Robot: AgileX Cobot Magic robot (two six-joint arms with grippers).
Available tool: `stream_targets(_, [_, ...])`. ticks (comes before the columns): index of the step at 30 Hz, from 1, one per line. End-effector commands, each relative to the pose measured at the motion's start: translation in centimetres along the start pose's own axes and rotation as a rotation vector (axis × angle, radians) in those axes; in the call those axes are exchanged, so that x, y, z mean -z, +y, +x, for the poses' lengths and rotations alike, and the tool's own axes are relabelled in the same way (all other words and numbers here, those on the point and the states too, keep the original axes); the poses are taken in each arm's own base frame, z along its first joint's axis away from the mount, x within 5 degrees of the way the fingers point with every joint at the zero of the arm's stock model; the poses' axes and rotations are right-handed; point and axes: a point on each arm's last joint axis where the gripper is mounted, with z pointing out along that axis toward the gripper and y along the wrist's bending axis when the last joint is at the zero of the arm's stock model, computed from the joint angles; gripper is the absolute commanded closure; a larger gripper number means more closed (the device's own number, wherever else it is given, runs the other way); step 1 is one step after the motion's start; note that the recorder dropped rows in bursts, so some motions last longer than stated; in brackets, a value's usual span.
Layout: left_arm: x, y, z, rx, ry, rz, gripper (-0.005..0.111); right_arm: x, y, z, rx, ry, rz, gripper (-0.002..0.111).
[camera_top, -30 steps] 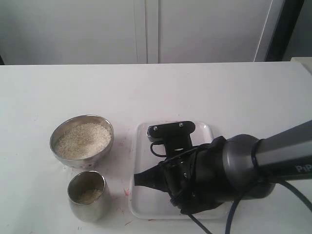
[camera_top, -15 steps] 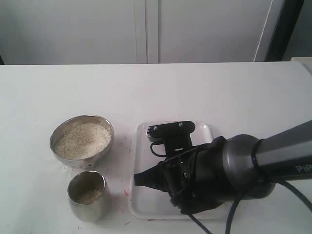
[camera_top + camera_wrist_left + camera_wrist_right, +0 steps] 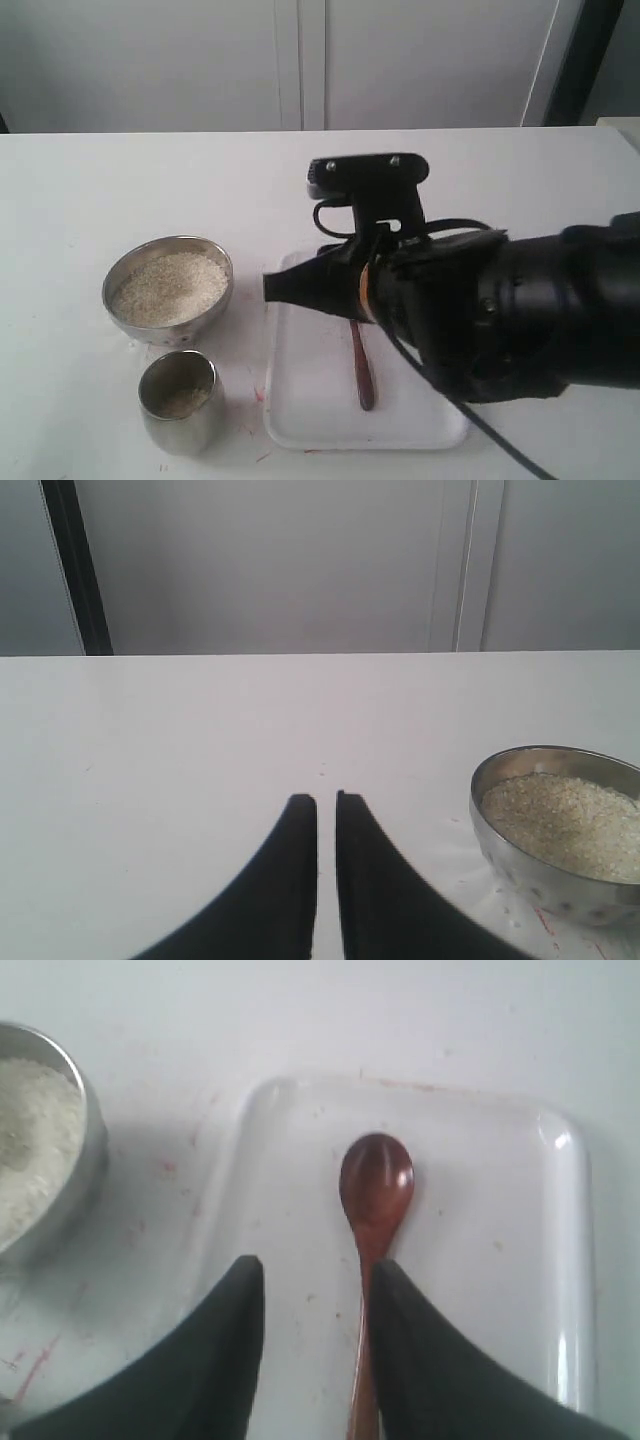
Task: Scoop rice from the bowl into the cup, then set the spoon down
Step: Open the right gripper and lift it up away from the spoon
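The reddish-brown spoon [image 3: 362,365] lies flat on the white tray [image 3: 310,400], handle toward the tray's near edge. My right gripper [image 3: 272,287] hangs above the tray, open and holding nothing. In the right wrist view the right gripper [image 3: 315,1270] has the spoon's handle in view between its fingers. The steel bowl [image 3: 170,330] of rice [image 3: 168,285] stands left of the tray, with the steel cup [image 3: 180,420] in front of it holding some rice [image 3: 183,400]. My left gripper [image 3: 326,800] is slightly open and empty, beside the bowl [image 3: 540,885].
The white table [image 3: 120,190] runs back to a pale cabinet wall. The tray [image 3: 480,1260] has a low raised rim. Reddish marks dot the table between the bowl and the tray. My right arm's bulky black body [image 3: 520,320] covers the tray's right side.
My right arm has lifted up and away from the tray. The spoon, hidden under the arm before, now shows lying on the tray.
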Motion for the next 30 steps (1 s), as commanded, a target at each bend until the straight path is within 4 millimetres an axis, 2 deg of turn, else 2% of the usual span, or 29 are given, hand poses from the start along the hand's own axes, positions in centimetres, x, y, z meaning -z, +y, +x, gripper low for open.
stream_targets(1, [0.0,-0.1,-0.3,0.012,-0.012,0.01,0.092,3.2,-0.5,-2.4,0.068,-0.102,-0.059,0.074])
stream_targets(6, [0.0,-0.1,-0.3,0.012,-0.012,0.01,0.092,7.4,-1.7,-4.6,0.079,-0.22,-0.122,0.074])
stream_targets(10, [0.0,-0.1,-0.3,0.012,-0.012,0.01,0.092,10.1,-2.8,-5.6,0.117,-0.277,-0.135,0.074])
stream_targets(12, [0.0,-0.1,-0.3,0.012,-0.012,0.01,0.092,11.4,-4.0,-5.8,0.165,-0.286,-0.087,0.074])
stream_targets(17, [0.0,-0.1,-0.3,0.012,-0.012,0.01,0.092,13.2,-6.7,-6.0,0.214,-0.283,0.094,0.074])
stream_targets(19, [0.0,-0.1,-0.3,0.012,-0.012,0.01,0.092,14.0,-7.3,-6.1,0.24,-0.289,0.116,0.074])
stream_targets(21, [0.0,-0.1,-0.3,0.012,-0.012,0.01,0.092,15.1,-7.8,-6.1,0.261,-0.3,0.089,0.074])
stream_targets(25, [0.0,-0.1,-0.3,0.012,-0.012,0.01,0.092,17.9,-10.1,-5.7,0.171,-0.298,0.103,0.074])
stream_targets(27, [0.0,-0.1,-0.3,0.012,-0.012,0.01,0.092,18.7,-10.4,-5.3,0.105,-0.276,0.053,0.074])
stream_targets(30, [0.0,-0.1,-0.3,0.012,-0.012,0.01,0.092,19.8,-10.4,-5.5,0.068,-0.336,-0.046,0.074])
